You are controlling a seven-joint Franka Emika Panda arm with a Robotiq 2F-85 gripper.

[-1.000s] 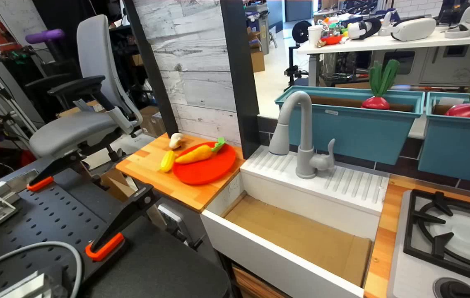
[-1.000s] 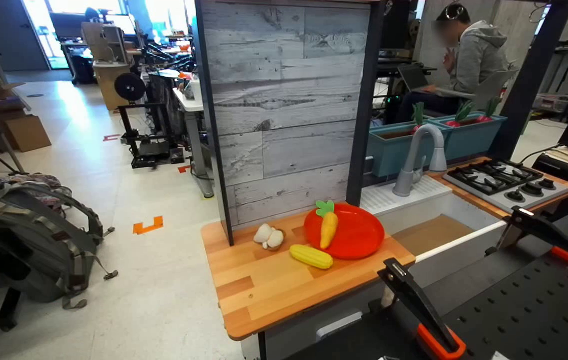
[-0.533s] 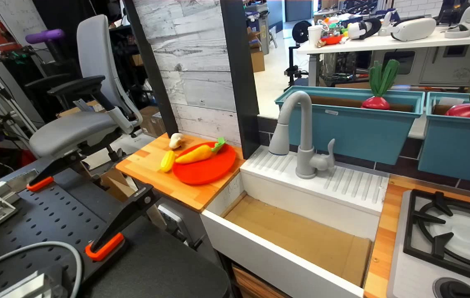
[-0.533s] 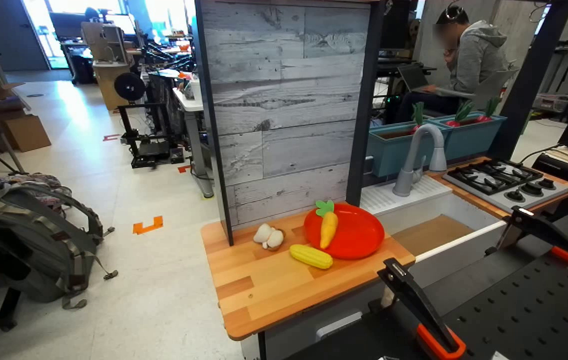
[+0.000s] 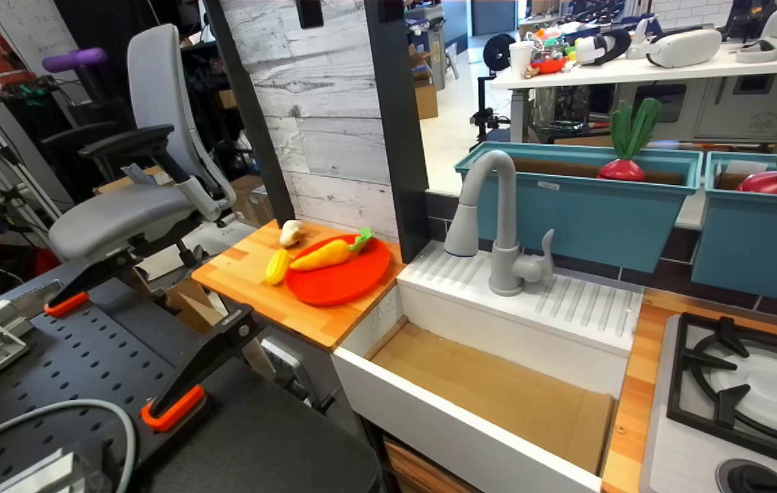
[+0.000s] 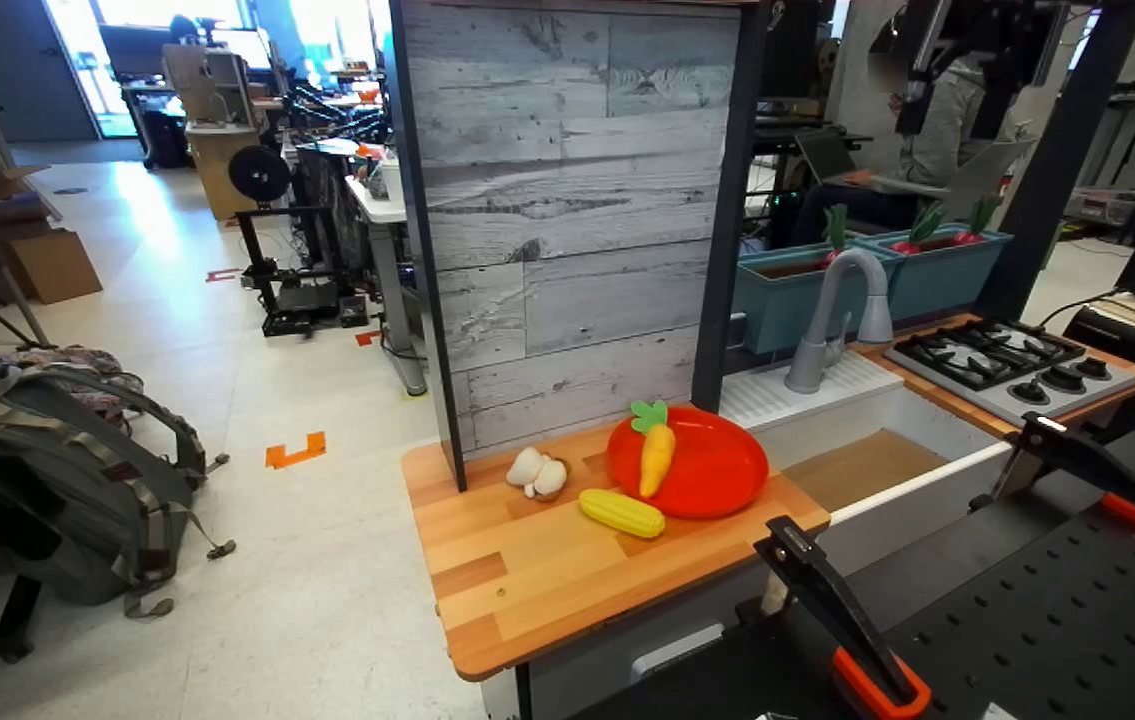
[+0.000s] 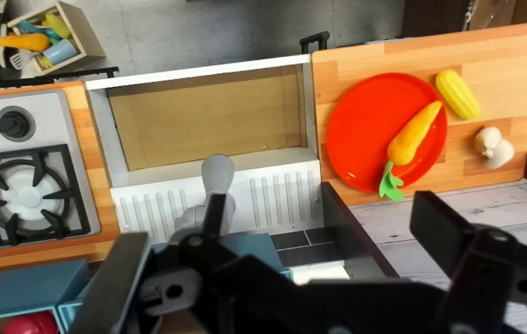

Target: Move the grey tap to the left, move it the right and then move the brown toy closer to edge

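Left of the red plate point(image 6: 717, 460) in an exterior view, near it but apart, the brown toy point(image 6: 539, 473) sat on the bench point(image 6: 557, 585), mostly pale with a brownish part showing low down. It had not shifted over the last second, so that closing step looked untouched; the edge point(image 6: 647, 598) ran along the near side of the plate and on round the left, and which stretch was meant could not be told. The yellow corn point(image 6: 622, 513) came next, just beside the plate at its near left, and the carrot point(image 6: 657, 460) lay on the plate itself. Neither had moved.

Right of the plate and well apart from it, the grey tap point(image 6: 820, 318) stood upright, its spout point(image 6: 875, 315) hooked downward. It matched the earlier pictures too, so no swing in either direction seemed under way.

Farther right of the plate and high above it came the one real change: the gripper point(image 6: 949, 125) had just entered at the top of both exterior views, where half a second earlier it was out of sight. The wrist view showed it spread wide with nothing held, and it hung well above the tap and the plate alike. For the task, its arrival most likely meant an approach to the tap. The next move seemed to call for coming down beside the spout and pushing sideways.
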